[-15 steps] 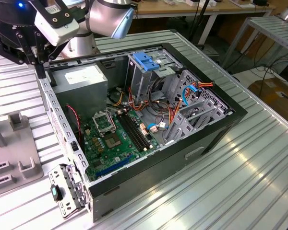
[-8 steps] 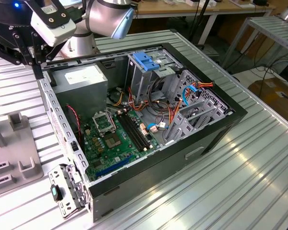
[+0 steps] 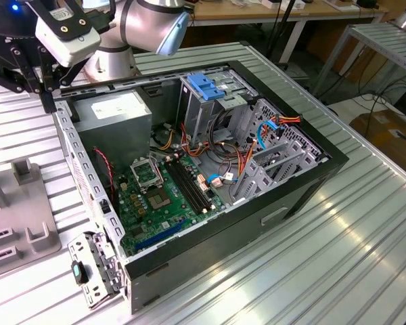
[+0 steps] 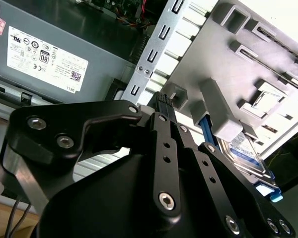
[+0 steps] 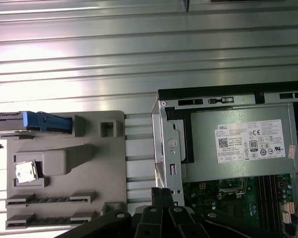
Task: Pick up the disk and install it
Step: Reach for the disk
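Gripper point(image 4: 162, 98) linkage, black, is closest to the lens in both wrist views. Its fingers point(image 5: 158, 196) are closed against each other with nothing held between them. They hang over the rear wall of the open computer case point(image 3: 243, 230).

A grey fixture point(image 5: 64, 163) rests on the slatted metal table point(image 3: 325, 257), just beside the case. The disk point(image 4: 244, 148) stands on edge in a slot of that fixture, its blue carrier frame showing. Gripper and disk are apart, with no contact.

In the exterior view the gripper hangs at ten o'clock of the case and the fixture lies at eight o'clock.

Inside the case:
- The grey power supply point(image 3: 115, 112) is at eleven o'clock.
- The motherboard point(image 3: 162, 196) is at seven o'clock.
- A light-blue bracket point(image 3: 206, 86) sits on the drive cage at twelve o'clock.
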`<state>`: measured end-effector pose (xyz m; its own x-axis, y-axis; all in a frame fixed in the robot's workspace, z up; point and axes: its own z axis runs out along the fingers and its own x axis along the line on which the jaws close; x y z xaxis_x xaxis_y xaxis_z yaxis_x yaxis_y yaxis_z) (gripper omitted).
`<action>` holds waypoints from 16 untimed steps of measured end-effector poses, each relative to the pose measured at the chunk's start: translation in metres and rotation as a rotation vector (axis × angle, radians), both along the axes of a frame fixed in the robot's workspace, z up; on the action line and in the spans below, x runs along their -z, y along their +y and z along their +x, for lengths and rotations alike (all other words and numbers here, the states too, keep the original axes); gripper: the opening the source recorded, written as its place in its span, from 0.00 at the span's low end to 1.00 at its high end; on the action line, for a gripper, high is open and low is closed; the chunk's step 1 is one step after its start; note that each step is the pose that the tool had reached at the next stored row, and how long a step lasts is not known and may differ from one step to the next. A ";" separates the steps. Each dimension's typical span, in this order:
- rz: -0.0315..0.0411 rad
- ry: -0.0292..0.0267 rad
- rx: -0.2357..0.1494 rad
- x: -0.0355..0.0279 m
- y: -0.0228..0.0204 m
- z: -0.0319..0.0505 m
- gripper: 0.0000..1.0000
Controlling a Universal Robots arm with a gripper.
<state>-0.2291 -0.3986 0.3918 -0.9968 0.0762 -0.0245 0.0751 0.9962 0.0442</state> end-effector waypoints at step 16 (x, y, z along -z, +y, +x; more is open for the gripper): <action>-0.0001 0.0000 0.000 0.0002 0.0000 -0.0147 0.11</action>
